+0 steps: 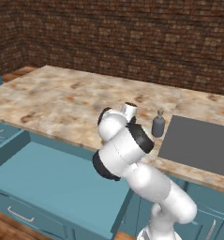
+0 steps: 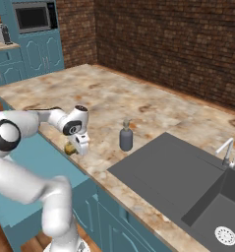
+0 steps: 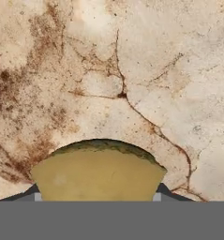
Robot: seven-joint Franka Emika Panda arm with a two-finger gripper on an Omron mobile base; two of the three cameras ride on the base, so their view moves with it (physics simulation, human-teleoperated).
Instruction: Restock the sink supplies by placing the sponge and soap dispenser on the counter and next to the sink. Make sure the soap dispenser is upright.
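Standing upright on the beige marbled stone counter (image 2: 138, 106), the small grey-blue soap dispenser (image 2: 126, 136) with its thin pump top sits close to the corner of the flat dark grey sink (image 2: 173, 177), just beside the panel's edge. That half of the job looks finished to me.

The other half is under way. The white arm's two-finger gripper (image 2: 75, 146) hangs over the front edge of the counter, a little way from the bottle, and a small tan-yellow sponge (image 2: 70, 147) sits between its jaws. The jaws are part-closed, pinching the sponge on both sides. I can't tell whether the sponge already rests on the stone or hangs just above it. What's left, as I judge it, is setting the sponge down near the sink and letting go; where it is now may be a bit far from the basin.

From the right base view I can see the faucet (image 2: 225, 150) and the drain, and the sponge in the grip. The left base view shows an open teal-blue drawer (image 1: 57, 178) below the counter's front edge, but the arm's own bulk hides the grip there. The hand view gives the sponge (image 3: 98, 171) up close, with veined stone beyond it.
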